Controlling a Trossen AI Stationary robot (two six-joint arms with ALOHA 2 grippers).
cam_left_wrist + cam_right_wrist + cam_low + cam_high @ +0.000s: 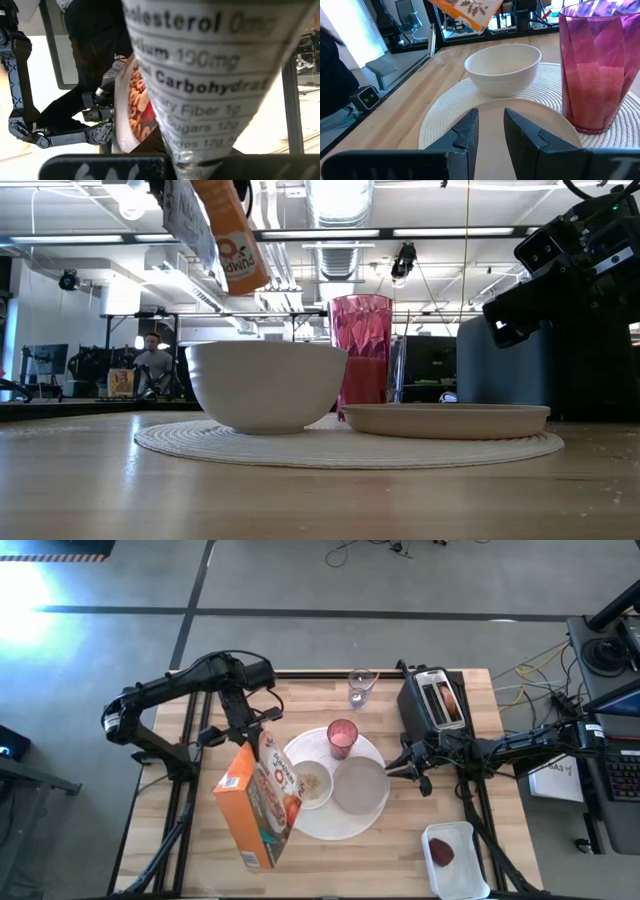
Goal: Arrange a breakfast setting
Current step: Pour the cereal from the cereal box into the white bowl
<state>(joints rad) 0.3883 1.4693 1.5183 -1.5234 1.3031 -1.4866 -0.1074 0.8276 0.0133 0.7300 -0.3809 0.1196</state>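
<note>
- Left gripper raised above the surface, jaws clamped on the top end of an orange cereal box; the box hangs tilted, and from above it covers the left edge of the setting.
- Low view: box sits high in the air above the small white bowl, well clear of its rim.
- Left wrist view: the box's nutrition panel and a printed picture of cereal rings, close up.
- Big round white placemat lies centre of the wood surface. On it: the bowl at left holding some pale contents, small pale round plate at right, pink cup at the far edge.
- Right gripper low, just beside the placemat's right rim; jaws slightly parted, holding nothing. Its wrist view shows the fingertips over the small plate, cup close by.
- Dark-red fruit rests in a white rectangular tray, near right corner.
- Browned bread ring stands in a toaster slot, far right.
- Clear glass at far edge.
</note>
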